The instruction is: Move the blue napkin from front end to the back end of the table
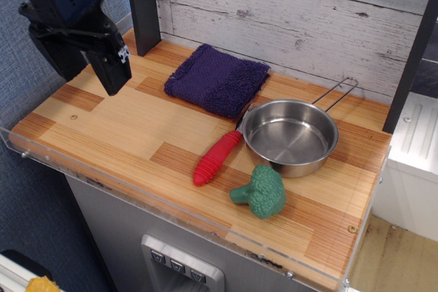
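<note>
My fingers [89,76] hang over the left edge of the surface [123,128], holding nothing; I cannot tell how far apart they stand. The blue napkin [217,78] lies flat at the back edge, just beside the wall. A steel pan [291,137], a red toy [216,158] and a green broccoli [261,191] sit nearer the front right

Robot arm: single, black, entering from the upper left corner and angled downward to the right. Gripper [92,73]: two dark fingers [111,72] pointing down, spread apart, nothing between them. Position: raised in the air, touching nothing.
</note>
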Controlling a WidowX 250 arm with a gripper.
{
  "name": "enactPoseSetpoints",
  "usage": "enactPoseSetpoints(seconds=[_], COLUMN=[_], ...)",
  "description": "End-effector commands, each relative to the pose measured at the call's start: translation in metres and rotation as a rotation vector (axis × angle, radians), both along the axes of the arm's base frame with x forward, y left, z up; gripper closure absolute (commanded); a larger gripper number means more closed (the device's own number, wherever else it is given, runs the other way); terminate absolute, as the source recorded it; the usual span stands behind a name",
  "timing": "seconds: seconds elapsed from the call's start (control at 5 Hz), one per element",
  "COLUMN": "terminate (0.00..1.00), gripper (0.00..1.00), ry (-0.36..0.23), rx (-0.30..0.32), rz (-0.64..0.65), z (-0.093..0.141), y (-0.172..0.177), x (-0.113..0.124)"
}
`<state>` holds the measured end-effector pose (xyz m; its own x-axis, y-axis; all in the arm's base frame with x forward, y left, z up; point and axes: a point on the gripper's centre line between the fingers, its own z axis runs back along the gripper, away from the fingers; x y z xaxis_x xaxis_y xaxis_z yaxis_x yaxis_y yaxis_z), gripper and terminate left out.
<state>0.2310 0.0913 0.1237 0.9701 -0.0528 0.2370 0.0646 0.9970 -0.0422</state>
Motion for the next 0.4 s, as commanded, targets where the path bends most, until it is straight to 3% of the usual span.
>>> enactPoseSetpoints(seconds=[0.0,0.2], terminate=[0.00,1.00], gripper=[0.00,0.00], ry=[-0.012,-0.012], rx=[0.002,0.002], rz=[-0.010,-0.010], z=[-0.0049,-0.0049], y=[-0.0028,-0.0028], x=[0.0114,0.0114])
